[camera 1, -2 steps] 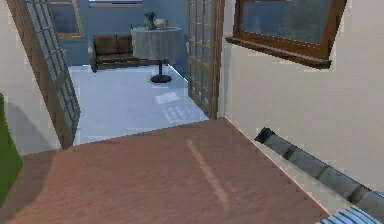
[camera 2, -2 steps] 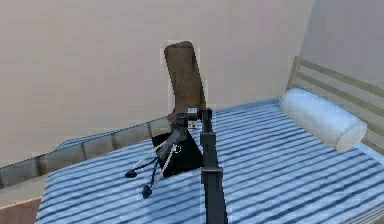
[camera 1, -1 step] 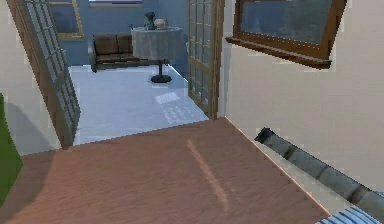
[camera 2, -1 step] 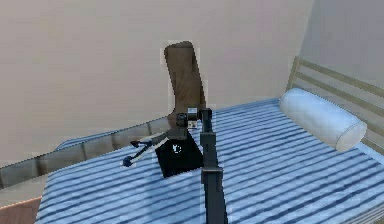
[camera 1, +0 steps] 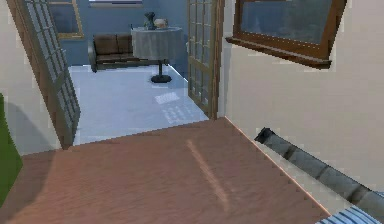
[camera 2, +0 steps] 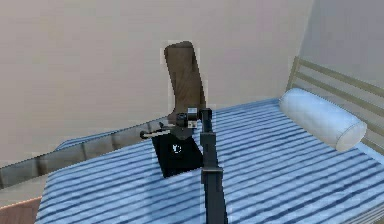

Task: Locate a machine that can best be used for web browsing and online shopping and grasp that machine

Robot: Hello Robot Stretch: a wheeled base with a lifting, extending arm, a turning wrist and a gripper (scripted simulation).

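Observation:
In the arm side view my arm (camera 2: pixel 211 180) rises over a bed with a blue striped cover (camera 2: pixel 270 170). The gripper (camera 2: pixel 154 132) points toward that view's left. Just below it a flat black slab (camera 2: pixel 178 157), possibly a laptop, sits tilted over the cover. I cannot tell whether the gripper holds it or whether it lies on the bed. A tall brown rounded object (camera 2: pixel 185 75) stands upright behind the gripper, against the beige wall.
A white pillow (camera 2: pixel 322 118) lies by the slatted headboard (camera 2: pixel 335 85). In the forward view, open glass doors (camera 1: pixel 203 55) lead from the wood floor (camera 1: pixel 160 175) to a room with a round covered table (camera 1: pixel 157 42) and a dark sofa (camera 1: pixel 112 50). The bed corner (camera 1: pixel 352 215) is at lower right.

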